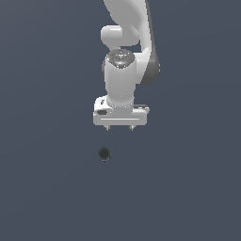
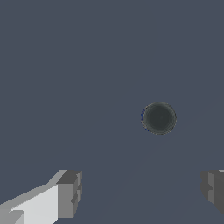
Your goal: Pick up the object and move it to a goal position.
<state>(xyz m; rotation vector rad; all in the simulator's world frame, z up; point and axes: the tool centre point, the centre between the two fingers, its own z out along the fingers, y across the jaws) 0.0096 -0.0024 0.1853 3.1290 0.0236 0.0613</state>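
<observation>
The object is a small can with a dark, nearly black round top, standing on the flat grey-blue surface. In the exterior view it sits below the white gripper (image 1: pixel 119 128) and a little toward that view's left. The gripper points downward, is open and holds nothing. In the wrist view the can stands on the surface ahead of the two grey fingertips (image 2: pixel 70 192), clear of both. The gap between the fingers is far wider than the can.
The white arm (image 1: pixel 127 61) rises above the gripper toward the top of the exterior view. The surface around the can is plain grey-blue with no other object in view.
</observation>
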